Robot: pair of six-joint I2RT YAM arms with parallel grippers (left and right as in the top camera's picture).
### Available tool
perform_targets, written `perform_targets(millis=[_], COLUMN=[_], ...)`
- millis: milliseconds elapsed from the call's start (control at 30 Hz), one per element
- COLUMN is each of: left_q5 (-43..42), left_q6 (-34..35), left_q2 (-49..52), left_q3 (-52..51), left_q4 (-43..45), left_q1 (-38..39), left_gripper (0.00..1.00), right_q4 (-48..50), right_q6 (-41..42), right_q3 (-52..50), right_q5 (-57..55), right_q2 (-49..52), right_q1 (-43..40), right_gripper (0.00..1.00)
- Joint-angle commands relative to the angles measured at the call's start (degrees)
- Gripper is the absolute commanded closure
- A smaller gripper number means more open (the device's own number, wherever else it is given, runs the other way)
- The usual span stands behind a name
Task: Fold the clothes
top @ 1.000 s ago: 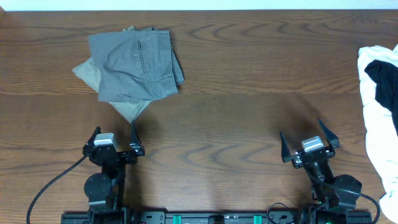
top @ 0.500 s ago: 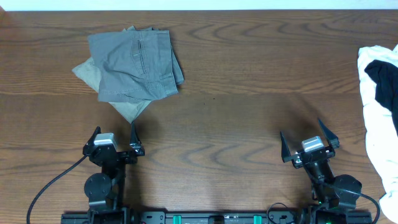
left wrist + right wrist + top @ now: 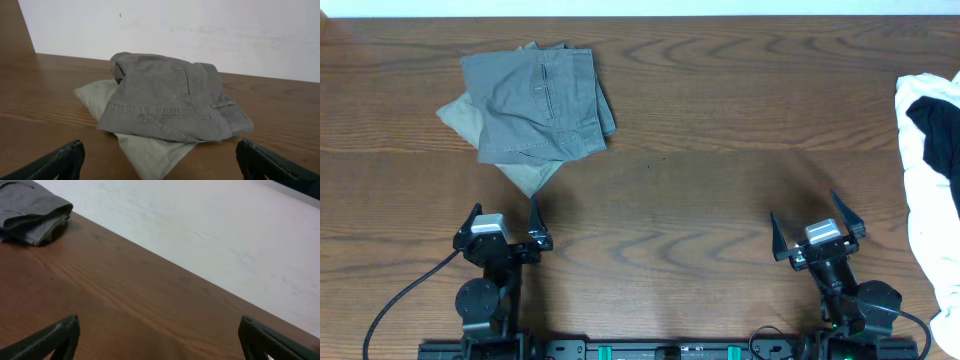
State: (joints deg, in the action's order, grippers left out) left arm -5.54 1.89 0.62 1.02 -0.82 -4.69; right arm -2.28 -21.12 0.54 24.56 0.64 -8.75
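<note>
Folded mid-grey shorts point(image 3: 535, 102) lie at the table's far left, on top of folded khaki-olive shorts point(image 3: 527, 176) whose corners stick out at the left and front. The left wrist view shows the grey shorts point(image 3: 170, 97) with pocket and seams over the khaki pair point(image 3: 152, 152). My left gripper point(image 3: 503, 218) is open and empty, just in front of the pile. My right gripper point(image 3: 817, 218) is open and empty at the front right, over bare table. The right wrist view catches a corner of the grey shorts point(image 3: 32, 210).
A heap of white and black clothing point(image 3: 932, 150) lies at the table's right edge. The wooden table point(image 3: 700, 150) runs between the two piles. A white wall point(image 3: 200, 30) stands behind the far edge.
</note>
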Motion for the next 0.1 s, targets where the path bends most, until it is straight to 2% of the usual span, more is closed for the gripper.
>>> perform_targets(millis=[0, 67], left_q5=[0.26, 0.26], left_q6=[0.31, 0.31], left_q2=[-0.39, -0.39], left_q3=[-0.79, -0.79], left_q4=[-0.87, -0.87], left_q1=[0.26, 0.26], left_gripper=[0.02, 0.02], right_q4=[-0.07, -0.04], right_q6=[0.76, 0.76], right_q3=[-0.24, -0.24], right_q5=[-0.15, -0.15], right_q2=[-0.33, -0.33], right_q1=[0.57, 0.57], right_gripper=[0.01, 0.01])
